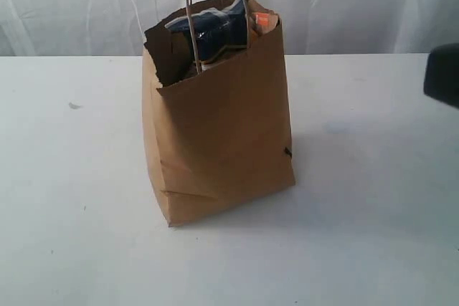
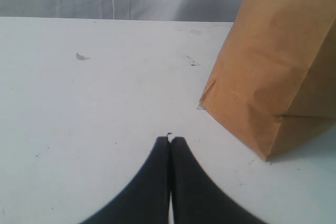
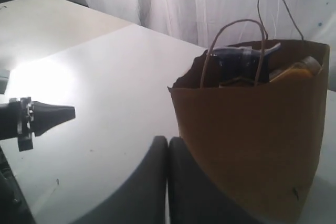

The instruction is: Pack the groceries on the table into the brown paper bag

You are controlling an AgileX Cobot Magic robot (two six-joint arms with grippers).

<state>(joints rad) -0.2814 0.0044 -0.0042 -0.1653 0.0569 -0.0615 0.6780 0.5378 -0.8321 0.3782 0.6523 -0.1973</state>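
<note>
Near the bag [image 2: 273,66], both jaws meet, seemingly empty.

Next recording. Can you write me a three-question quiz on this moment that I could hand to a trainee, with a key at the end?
1. True or false: the brown paper bag lies tipped over on the table.
2. Pick one. The left hand is: A) open above the bag's mouth; B) shut and empty, near the bag's bottom corner; C) shut on a can.
3. What colour is the pack that sticks out of the bag's top?
Key: 1 false, the bag stands upright. 2 B. 3 dark blue.
</note>
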